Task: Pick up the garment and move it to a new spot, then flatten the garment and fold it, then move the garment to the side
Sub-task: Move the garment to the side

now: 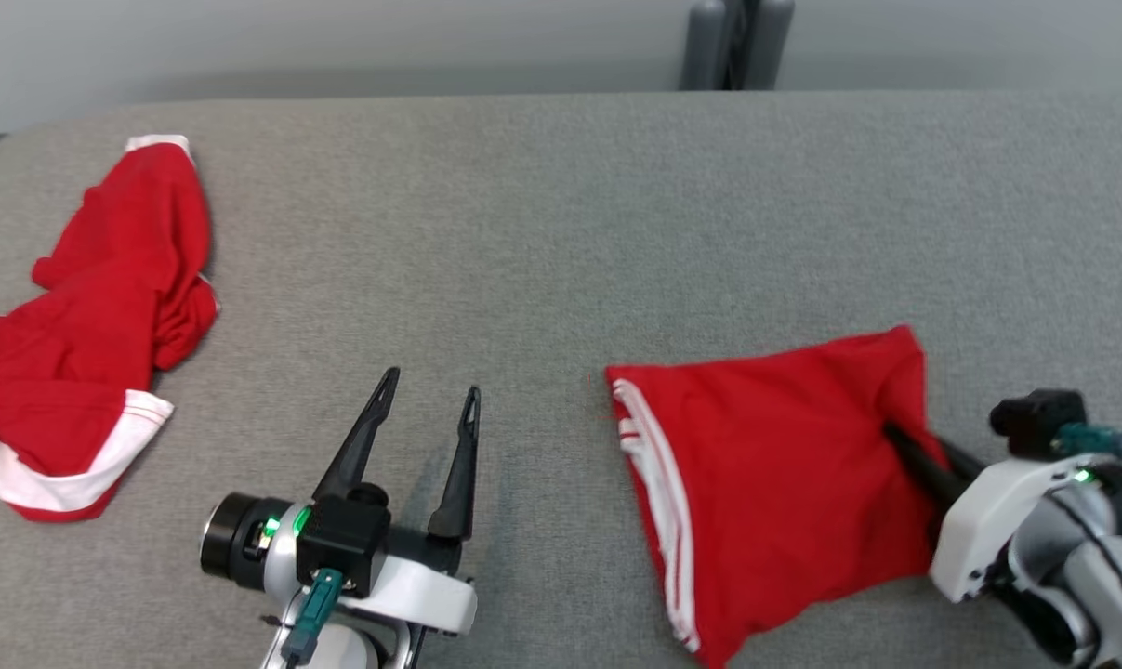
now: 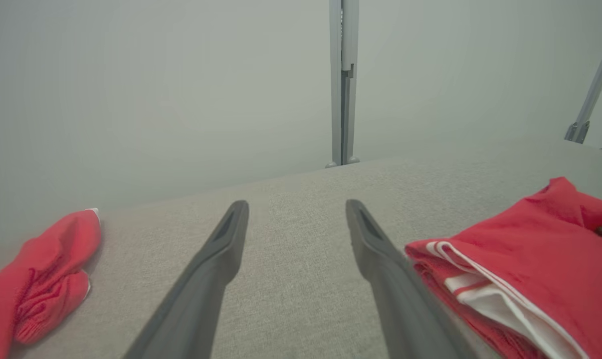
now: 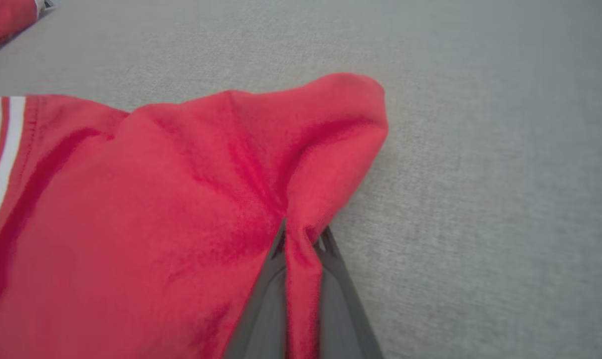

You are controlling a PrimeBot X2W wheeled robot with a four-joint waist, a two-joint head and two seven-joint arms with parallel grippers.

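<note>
The garment [image 1: 765, 465] is red with white stripes along its left hem and lies folded on the grey surface at the lower right. My right gripper [image 1: 891, 431] is shut on a pinched fold at the garment's right edge. The right wrist view shows that red fold [image 3: 301, 164] squeezed between the two dark fingers [image 3: 261, 319], with the cloth bunched up above the grip. My left gripper [image 1: 430, 383] hovers open and empty at the lower middle, left of the garment. In the left wrist view the striped hem [image 2: 500, 294] lies just right of my open left gripper [image 2: 296, 205].
A second red garment [image 1: 105, 307] with white trim lies crumpled at the far left, also seen as a red heap [image 2: 41, 279] in the left wrist view. The grey fabric table [image 1: 570, 214] stretches bare between the two garments. A grey post [image 1: 732, 42] stands behind the far edge.
</note>
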